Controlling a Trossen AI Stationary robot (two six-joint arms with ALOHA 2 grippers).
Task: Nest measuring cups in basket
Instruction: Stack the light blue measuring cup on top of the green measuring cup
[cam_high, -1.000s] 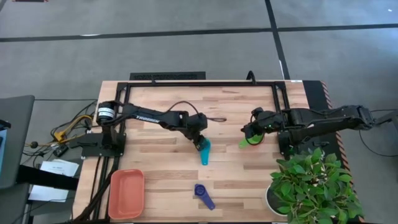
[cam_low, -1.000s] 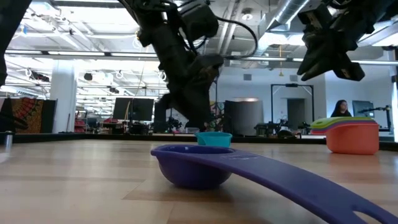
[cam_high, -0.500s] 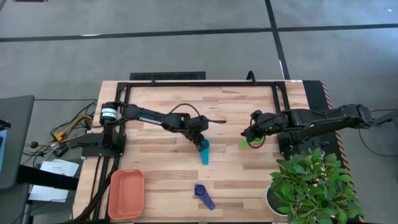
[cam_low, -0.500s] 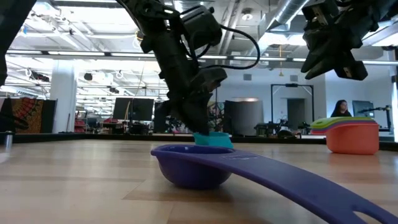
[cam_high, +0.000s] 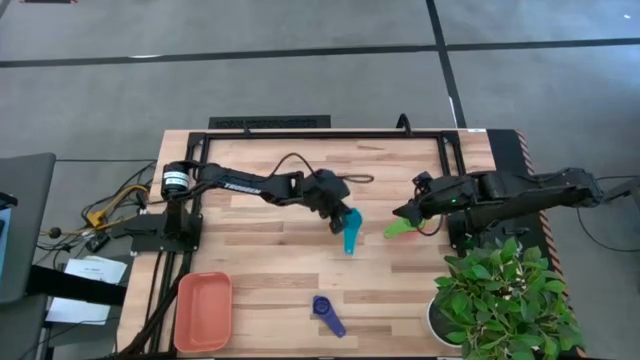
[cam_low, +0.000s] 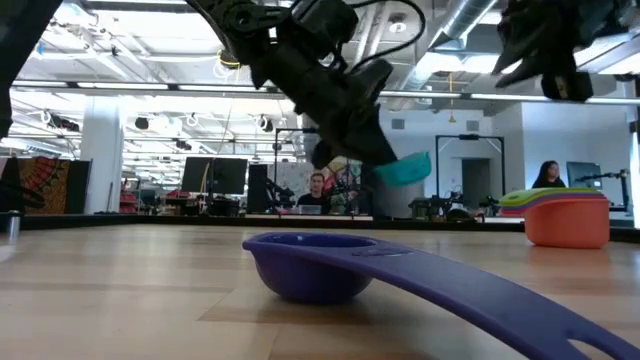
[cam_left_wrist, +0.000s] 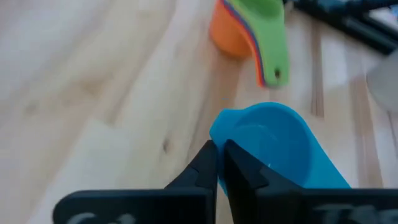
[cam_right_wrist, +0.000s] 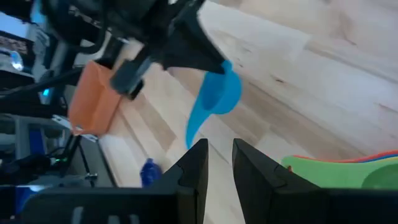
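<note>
Left gripper: over the middle of the table, fingers clamped on the rim of the teal cup, which hangs off the wood with its handle trailing down and away from the arm.
Teal cup, seen from the left wrist: bowl just ahead of the closed fingertips.
Stack: nested cups, green on top, orange lowest, resting on the table ahead of the left gripper and just below the right one; green handle sticks out toward the teal cup.
Right gripper: above the stack, fingers a narrow gap apart, nothing between them.
Purple cup: alone on the table, well apart from both grippers, toward the near edge.
Basket: at the near left corner, far from both grippers, no cups in it.
Plant: near right corner, beside the right arm.
</note>
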